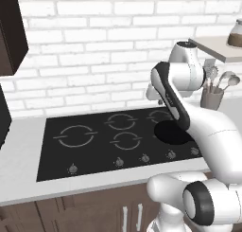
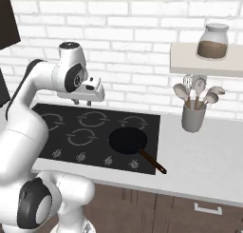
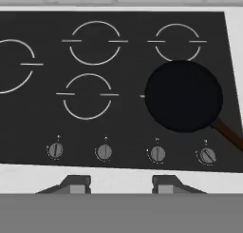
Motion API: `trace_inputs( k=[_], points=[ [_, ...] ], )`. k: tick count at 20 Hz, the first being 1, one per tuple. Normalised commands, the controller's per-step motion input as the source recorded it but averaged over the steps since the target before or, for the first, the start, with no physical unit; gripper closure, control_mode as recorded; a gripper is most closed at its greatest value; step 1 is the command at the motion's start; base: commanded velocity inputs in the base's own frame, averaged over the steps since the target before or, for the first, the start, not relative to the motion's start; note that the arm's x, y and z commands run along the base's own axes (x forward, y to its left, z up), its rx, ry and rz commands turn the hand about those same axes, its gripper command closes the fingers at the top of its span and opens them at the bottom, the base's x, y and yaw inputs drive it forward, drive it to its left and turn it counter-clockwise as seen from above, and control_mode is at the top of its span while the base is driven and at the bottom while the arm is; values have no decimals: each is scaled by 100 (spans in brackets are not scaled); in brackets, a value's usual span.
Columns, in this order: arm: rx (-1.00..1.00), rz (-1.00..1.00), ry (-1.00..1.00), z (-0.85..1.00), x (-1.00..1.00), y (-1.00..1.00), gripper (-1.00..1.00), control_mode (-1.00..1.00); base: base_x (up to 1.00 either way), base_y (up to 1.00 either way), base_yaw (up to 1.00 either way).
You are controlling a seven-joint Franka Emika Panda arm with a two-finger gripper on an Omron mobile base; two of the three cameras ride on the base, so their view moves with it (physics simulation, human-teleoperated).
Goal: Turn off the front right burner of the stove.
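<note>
- Front-right burner [image 3: 142, 96]: near right end of stove [image 3: 123, 127], almost wholly covered by a black pan [image 3: 182, 96]. One short grey dash peeked out at the pan's left edge in hand view.
- Pan: round, matte black, brown handle [image 3: 230, 132] running toward the stove's front right corner. In right base view the pan [image 2: 128, 140] sat flat on the glass and the handle end [image 2: 154, 163] reached past the stove's right edge.
- Knobs along the stove front: four in hand view, and the rightmost knob [image 3: 207, 155] sat just in front of the pan. Its mark looked turned off-vertical vs. the other three, though small.
- Other burners: thin grey broken rings w/ side dashes, all bare. Two sat behind, one beside the pan to the left, and a large one at the far left.
- Pincer [image 3: 121, 184]: fingers [image 3: 76, 183] apart w/ nothing between them. Hand view looked down from over the stove's front edge, and the tips touched nothing.
- In right base view the pincer [image 2: 82, 102] hung above the stove's [image 2: 153, 132] back left part, well apart from pan and knobs.
- Table [image 2: 204, 156]: white, around the stove. A grey cup of utensils [image 2: 193, 118] stood on it to the right, near the wall.
- Shelf [image 2: 204, 63] above the cup held a jar [image 2: 212, 41] w/ brown contents.
</note>
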Motion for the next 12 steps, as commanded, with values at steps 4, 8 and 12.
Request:
trace_inputs(
  k=[4,8,12],
  points=[
    [0,-2,0,-4,-37,-10,-100,-100,0,0,0],
    [3,-9,0,-16,-80,-37,-100,-100,0,0,0],
    [6,-13,0,-23,-98,-48,-100,-100,0,0,0]
  ],
)
